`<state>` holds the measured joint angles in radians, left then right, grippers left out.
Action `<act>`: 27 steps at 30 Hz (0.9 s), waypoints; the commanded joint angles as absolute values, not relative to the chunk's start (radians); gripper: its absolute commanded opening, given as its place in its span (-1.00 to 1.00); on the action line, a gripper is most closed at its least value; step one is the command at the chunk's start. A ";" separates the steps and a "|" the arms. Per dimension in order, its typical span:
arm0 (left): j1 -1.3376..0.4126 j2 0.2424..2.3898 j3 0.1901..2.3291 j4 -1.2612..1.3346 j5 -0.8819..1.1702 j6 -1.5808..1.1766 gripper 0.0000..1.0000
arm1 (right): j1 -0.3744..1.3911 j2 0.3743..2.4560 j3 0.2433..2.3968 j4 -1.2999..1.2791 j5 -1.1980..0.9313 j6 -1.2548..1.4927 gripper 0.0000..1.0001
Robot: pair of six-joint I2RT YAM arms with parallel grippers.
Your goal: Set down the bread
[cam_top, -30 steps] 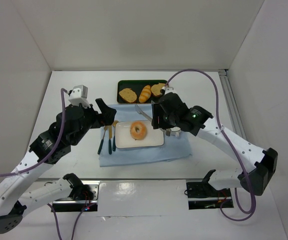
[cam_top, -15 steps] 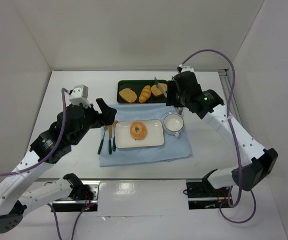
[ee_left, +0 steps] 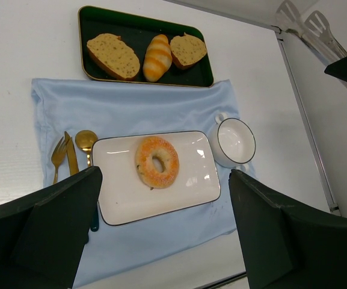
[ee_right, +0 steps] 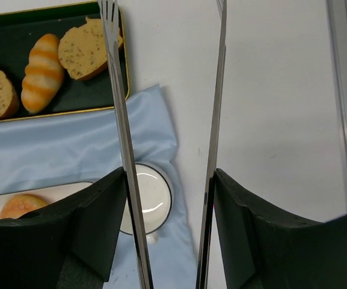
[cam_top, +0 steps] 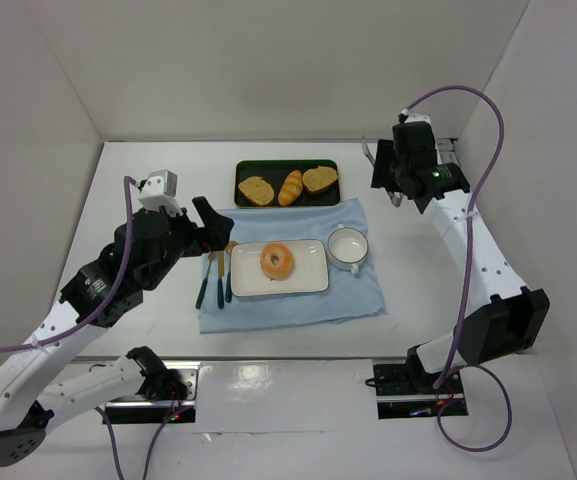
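From above, the bread [cam_top: 276, 261] lies on the white plate [cam_top: 308, 278] at centre frame, and the right gripper [cam_top: 390, 178] is at upper right. In the left wrist view, the left gripper [ee_left: 164, 174] gapes, empty. The right wrist view shows the tongs [ee_right: 118, 108] clamped between its fingers, blades apart, gripping nothing.

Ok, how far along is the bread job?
Done, by the look of it: the bread lies on the white plate with nothing touching it. In hand: the right gripper holds empty tongs, far right of the cup. Left: probably only setting the tongs down.
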<state>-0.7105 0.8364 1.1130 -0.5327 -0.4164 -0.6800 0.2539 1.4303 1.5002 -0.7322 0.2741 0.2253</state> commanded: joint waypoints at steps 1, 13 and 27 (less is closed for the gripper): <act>-0.715 0.833 1.134 -0.522 -0.425 -0.663 1.00 | 0.224 1.440 1.525 -0.641 0.301 0.207 0.29; -0.715 0.833 1.134 -0.522 -0.425 -0.672 1.00 | 0.016 1.591 1.405 -0.614 0.264 0.253 0.27; -0.715 0.842 1.134 -0.512 -0.443 -0.653 1.00 | -0.017 1.804 1.459 -0.659 0.210 0.264 0.27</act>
